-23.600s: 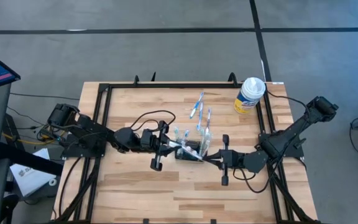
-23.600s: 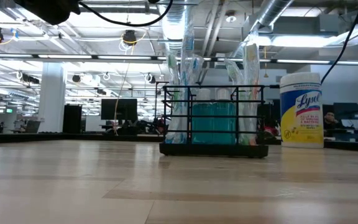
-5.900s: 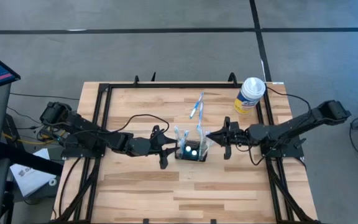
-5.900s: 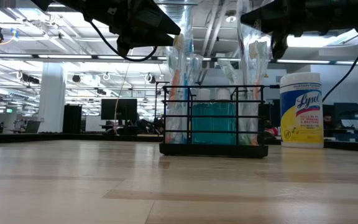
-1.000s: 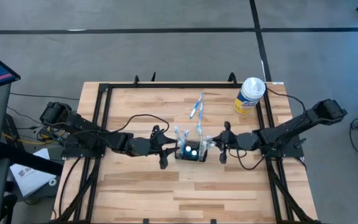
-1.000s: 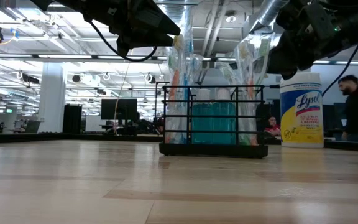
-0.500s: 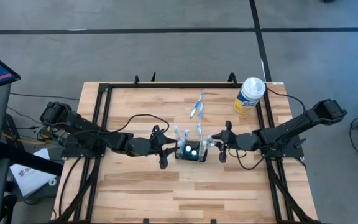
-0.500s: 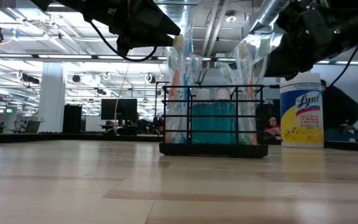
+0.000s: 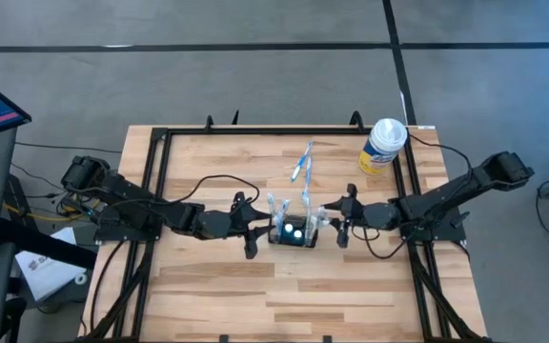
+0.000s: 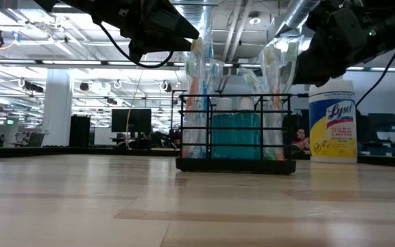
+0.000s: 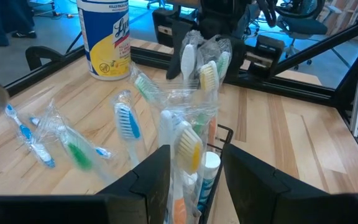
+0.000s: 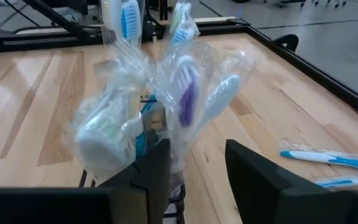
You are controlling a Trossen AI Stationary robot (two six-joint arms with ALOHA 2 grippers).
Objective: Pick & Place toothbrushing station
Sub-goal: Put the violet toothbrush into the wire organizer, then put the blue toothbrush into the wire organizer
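The toothbrushing station (image 9: pixel 294 233), a small black wire holder (image 10: pixel 235 165), stands on its base mid-table. Several plastic-wrapped toothbrushes stand upright in it around a teal item (image 10: pixel 236 134). My left gripper (image 9: pixel 261 228) is at its left end, open. Its fingers flank a wrapped yellow-bristled toothbrush (image 11: pixel 190 149). My right gripper (image 9: pixel 325 221) is at the station's right end, open. Its fingers flank the wrapped toothbrush heads (image 12: pixel 188 93). Both grippers hang at the height of the brush tops (image 10: pixel 197 51). My left gripper's fingers (image 11: pixel 157 180) stand level on either side of the wrapped toothbrush's upper part, coming from the table's left. I cannot tell whether they touch the wrapper. My right gripper's fingers (image 12: pixel 247 180) come level from the table's right around crinkled wrapping (image 12: pixel 178 152). Touch cannot be told.
Loose wrapped toothbrushes (image 9: pixel 302 162) lie on the table behind the station. A white-and-yellow wipes canister (image 9: pixel 382 145) stands at the far right corner. A black frame rail (image 9: pixel 284 131) runs around the table. Bare wood lies toward the near edge.
Both grippers have come down and opened; the station stays where it was. A person who showed beyond the table's right side in the low view has gone out of sight.
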